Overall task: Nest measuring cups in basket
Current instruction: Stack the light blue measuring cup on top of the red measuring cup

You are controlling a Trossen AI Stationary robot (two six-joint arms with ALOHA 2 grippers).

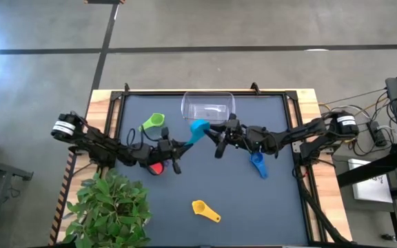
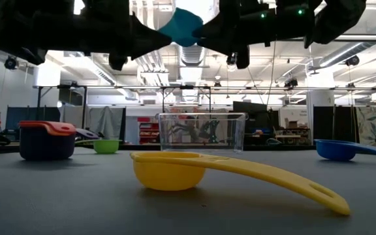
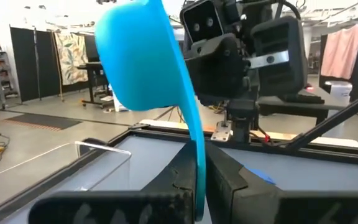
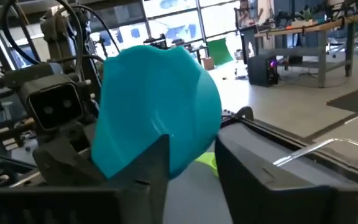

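Observation:
The teal cup [image 1: 198, 127] is up in the air in front of the clear basket [image 1: 209, 107], between both grippers [image 2: 181, 26]. My left gripper [image 1: 180, 147] is shut on its handle. My right gripper [image 1: 219, 138] is open, with its fingers at the cup's bowl [image 4: 157, 106]. On the table lie the green cup [image 1: 154, 122], the blue cup [image 1: 257, 164] and the yellow cup [image 1: 205, 210]. A stack of cups with red and orange rims [image 2: 44, 140] stands partly under my left arm [image 1: 156, 167]. My left gripper pinches the teal cup's flat handle [image 3: 199, 163] between its two fingers, which lie along the handle. The cup is lifted clear and its bowl [image 3: 142, 56] stands out past the fingertips toward my right gripper. My right gripper has the bowl in front of its open fingers; whether they touch it, I cannot tell.
The basket [image 2: 201, 132] stands at the table's far edge, with nothing in it that shows. A potted plant [image 1: 109, 207] fills the near left corner. The yellow cup [image 2: 175, 171] lies near the near edge, with bare table around it.

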